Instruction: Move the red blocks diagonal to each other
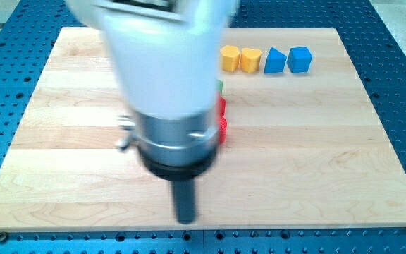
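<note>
Where arm hides them, two red blocks (222,117) peek out, my tip (185,219) well below-left, touching nothing.

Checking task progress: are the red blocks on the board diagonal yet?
Cannot tell. The arm hides most of both red blocks; only their right edges show.

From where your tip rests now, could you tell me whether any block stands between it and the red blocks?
No visible block does. My tip sits near the view's bottom; the red blocks peek out above it, beside my arm, which hides most of them. A green block lies beyond them.
</note>
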You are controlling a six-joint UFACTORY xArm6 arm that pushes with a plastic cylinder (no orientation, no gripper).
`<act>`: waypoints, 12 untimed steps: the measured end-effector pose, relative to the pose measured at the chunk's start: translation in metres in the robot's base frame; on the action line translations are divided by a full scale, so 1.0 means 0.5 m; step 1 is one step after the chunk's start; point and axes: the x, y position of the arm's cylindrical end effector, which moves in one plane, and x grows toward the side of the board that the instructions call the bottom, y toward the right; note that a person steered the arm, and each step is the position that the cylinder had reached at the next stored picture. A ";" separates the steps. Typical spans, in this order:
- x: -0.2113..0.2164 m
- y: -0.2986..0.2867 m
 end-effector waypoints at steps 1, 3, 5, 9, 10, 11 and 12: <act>-0.042 0.158; -0.300 0.147; -0.302 -0.074; -0.247 0.065; -0.249 0.154; -0.319 0.161; -0.328 0.043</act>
